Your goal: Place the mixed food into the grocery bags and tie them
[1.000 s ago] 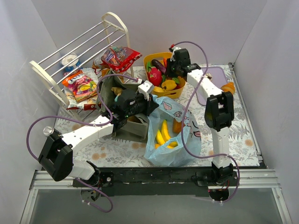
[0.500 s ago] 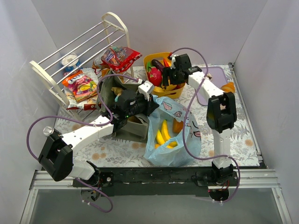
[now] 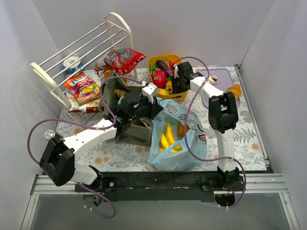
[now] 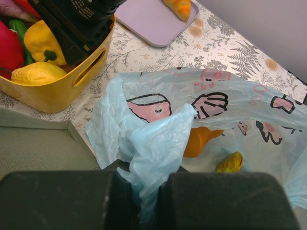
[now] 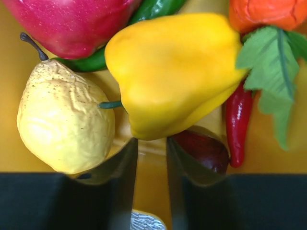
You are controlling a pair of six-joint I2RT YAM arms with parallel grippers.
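Note:
The light-blue cartoon-print bag (image 3: 192, 139) lies open in the middle with yellow bananas (image 3: 168, 136) inside. My left gripper (image 3: 152, 106) is shut on a bunched edge of this bag (image 4: 158, 139), seen between its pads in the left wrist view (image 4: 149, 191). An orange toy (image 4: 199, 141) shows inside. The olive-green tote (image 3: 112, 93) stands left of it. My right gripper (image 3: 173, 86) reaches down into the yellow tub (image 3: 178, 97). Its fingers (image 5: 151, 143) stand narrowly apart with nothing between them, the tips just below a yellow pepper (image 5: 177, 67).
The tub also holds a pale yellow pear (image 5: 62, 124), a red fruit (image 5: 72, 24), a red chilli (image 5: 237, 124) and an eggplant (image 3: 165, 66). The white wire rack (image 3: 72, 52) with snack packets (image 3: 82, 86) stands at the back left. A purple tray (image 3: 218, 79) lies at the back right.
My right gripper has come down and slightly toward the front from above the tub's inside into the tub. The left gripper and the blue bag have not moved.

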